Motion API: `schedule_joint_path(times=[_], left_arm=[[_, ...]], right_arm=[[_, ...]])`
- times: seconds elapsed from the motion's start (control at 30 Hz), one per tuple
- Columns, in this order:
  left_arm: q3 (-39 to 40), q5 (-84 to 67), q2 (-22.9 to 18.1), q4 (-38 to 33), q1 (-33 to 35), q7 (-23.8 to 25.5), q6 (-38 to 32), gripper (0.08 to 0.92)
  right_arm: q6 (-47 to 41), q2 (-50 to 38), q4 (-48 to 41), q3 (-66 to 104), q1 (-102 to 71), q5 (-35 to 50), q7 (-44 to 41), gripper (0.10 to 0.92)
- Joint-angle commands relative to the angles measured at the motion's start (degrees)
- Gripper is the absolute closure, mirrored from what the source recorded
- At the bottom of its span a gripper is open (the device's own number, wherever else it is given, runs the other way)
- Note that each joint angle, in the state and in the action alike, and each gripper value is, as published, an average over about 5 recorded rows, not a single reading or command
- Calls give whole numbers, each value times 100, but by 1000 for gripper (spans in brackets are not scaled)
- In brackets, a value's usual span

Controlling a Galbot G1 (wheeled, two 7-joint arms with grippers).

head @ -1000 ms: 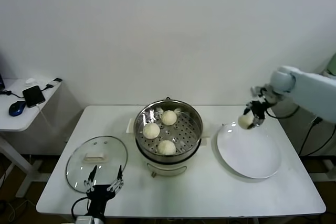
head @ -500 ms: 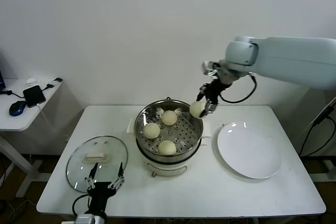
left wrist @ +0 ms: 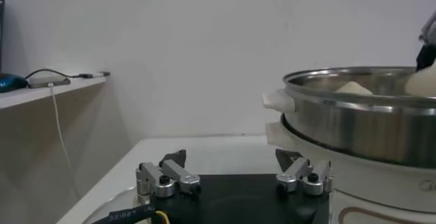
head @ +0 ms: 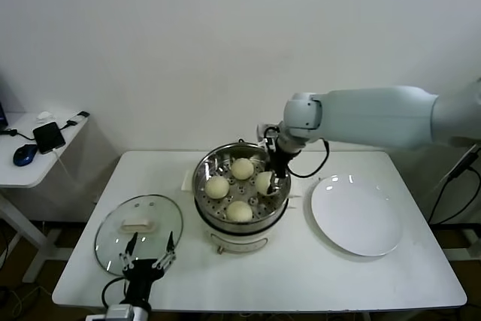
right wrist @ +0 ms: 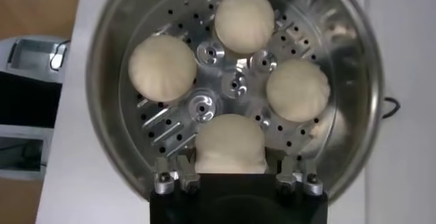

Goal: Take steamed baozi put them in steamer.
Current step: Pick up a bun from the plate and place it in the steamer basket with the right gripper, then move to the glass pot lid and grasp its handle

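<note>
Hidden: held baozi [right wrist: 230, 144] partly covered by right gripper [right wrist: 231, 176].
Right gripper: inside steamer [head: 203, 178], jaws clamped on held baozi, above tray.
Three baozi [head: 242, 168]: loose on steamer tray.
Left gripper [head: 149, 262]: jaws spread, empty, over glass lid [head: 113, 234] beside steamer.

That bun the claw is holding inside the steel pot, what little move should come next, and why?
Probably open the right claw and let the fourth baozi go. It is shut on that bun low inside the steamer, over a free patch of the perforated tray beside the three buns already there, and the white plate is bare. The left claw waits open near the glass lid.
</note>
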Motion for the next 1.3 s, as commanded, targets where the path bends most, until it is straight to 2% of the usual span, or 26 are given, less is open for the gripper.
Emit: schedule_joint_path(times=[0.03,0.17,0.43,0.53,0.63,0.7,0.8,0.9,1.03,1.13,1.3], left_arm=[[1,0,-7,11,-1,3,0,177],[5,-8,-6,17,-29,11,24,177],[-7,-66,18,-9,-36,5,59,177],[-4,-75,32,-46,-29,7,78,177],[-11,-75,61,-88,-2,24,82,177],[-12,-66,89,-127,39,56,73,177],[-5,-72,113,-197,98,84,45,177],[4,-95,109,-265,126,81,24,177],[17,-94,112,-313,117,108,-1,177],[20,-39,147,-301,78,289,-27,177],[-15,-11,182,-254,-112,537,-340,177]], right_arm=[[-221,239,-386,147,-749,-244,273,355],[-119,213,-417,322,-764,-195,319,351],[750,-132,-305,445,-31,137,-442,211],[1096,-465,-247,418,367,313,-934,204],[1203,-926,-244,731,530,456,-978,203],[1159,-1295,-275,1240,350,503,-504,203],[1147,-1886,-327,2641,-529,386,954,202],[1173,-2371,-342,4341,-1704,-24,2379,203],[1097,-3007,-130,6352,-3268,-643,3581,203],[1148,-3490,201,7594,-4557,-911,4199,202],[1930,-3864,686,10038,-7191,-1701,4295,203]])
